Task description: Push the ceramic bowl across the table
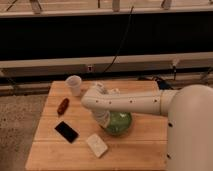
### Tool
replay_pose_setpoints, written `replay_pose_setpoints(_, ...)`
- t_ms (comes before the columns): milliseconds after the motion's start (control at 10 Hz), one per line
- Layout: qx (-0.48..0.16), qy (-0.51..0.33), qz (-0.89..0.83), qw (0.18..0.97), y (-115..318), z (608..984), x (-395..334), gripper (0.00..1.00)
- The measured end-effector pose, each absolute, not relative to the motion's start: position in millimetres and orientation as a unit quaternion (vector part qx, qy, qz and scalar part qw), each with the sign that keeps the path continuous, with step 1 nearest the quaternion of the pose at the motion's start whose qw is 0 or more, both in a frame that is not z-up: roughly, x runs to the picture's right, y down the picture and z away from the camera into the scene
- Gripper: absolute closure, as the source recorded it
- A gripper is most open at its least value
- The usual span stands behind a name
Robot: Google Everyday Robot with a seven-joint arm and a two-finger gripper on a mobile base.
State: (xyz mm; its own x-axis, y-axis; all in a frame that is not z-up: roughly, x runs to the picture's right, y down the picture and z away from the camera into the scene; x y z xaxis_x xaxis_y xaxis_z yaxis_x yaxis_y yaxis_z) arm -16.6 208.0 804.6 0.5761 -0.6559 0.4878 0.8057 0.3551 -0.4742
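The ceramic bowl [119, 123] sits upright, mouth up, near the middle of the surface [145, 147], slightly toward the front edge. Being round, it has no long axis and points no particular way. Nothing can be made out inside it; only part of its green interior shows, because the robot's white arm [130, 101] crosses over its far rim. The pincer [102, 119] reaches down at the bowl's left side, at or against the rim, and it cannot be told whether it is released or clenched.

Left of the bowl and farther back stands a translucent white cup [74, 84], upright, its contents not discernible. A small reddish-brown object [63, 105] lies left of the bowl. A black phone [66, 131] lies flat to the bowl's front left, and a white rectangular block [97, 144] lies just in front of the bowl. The robot's body [190, 130] hides the surface's right side.
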Motion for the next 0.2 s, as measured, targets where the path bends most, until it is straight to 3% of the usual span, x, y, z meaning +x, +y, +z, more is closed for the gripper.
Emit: replay_pose_setpoints(200, -0.348, -0.110, -0.460, 0.810, 209.8, 803.9, -20.8, 0.98)
